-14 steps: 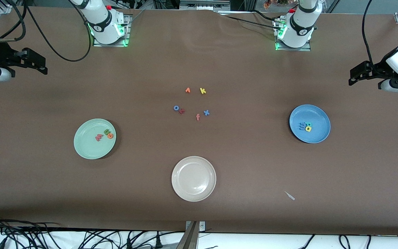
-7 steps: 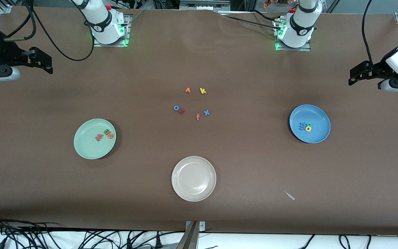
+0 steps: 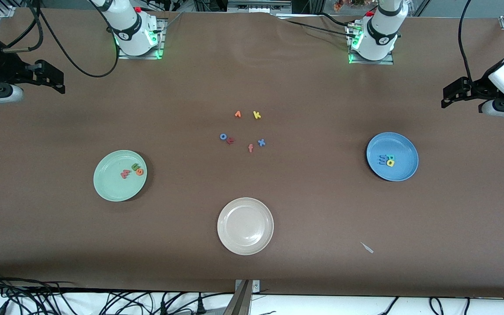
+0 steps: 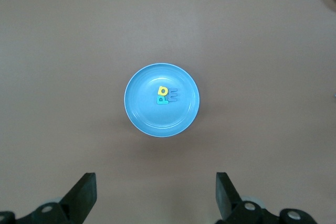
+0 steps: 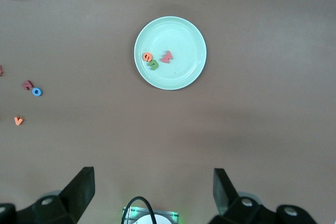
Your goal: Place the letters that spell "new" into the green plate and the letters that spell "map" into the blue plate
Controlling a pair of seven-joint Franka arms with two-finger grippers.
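The right gripper (image 3: pixel 55 81) has shifted slightly at its table end over the last second, while the left gripper (image 3: pixel 451 94) waits; both hang empty with jaws spread wide. The green plate (image 3: pixel 107 190) holds 3 letters (image 3: pixel 132 171) and the blue plate (image 3: pixel 403 173) its 3 letters (image 3: pixel 386 160), and the task looks complete, with several unneeded letters still on the table. Individual letter shapes are hard to read, possibly overlapping.

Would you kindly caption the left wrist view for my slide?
Open left gripper high over the blue plate holding three foam letters.
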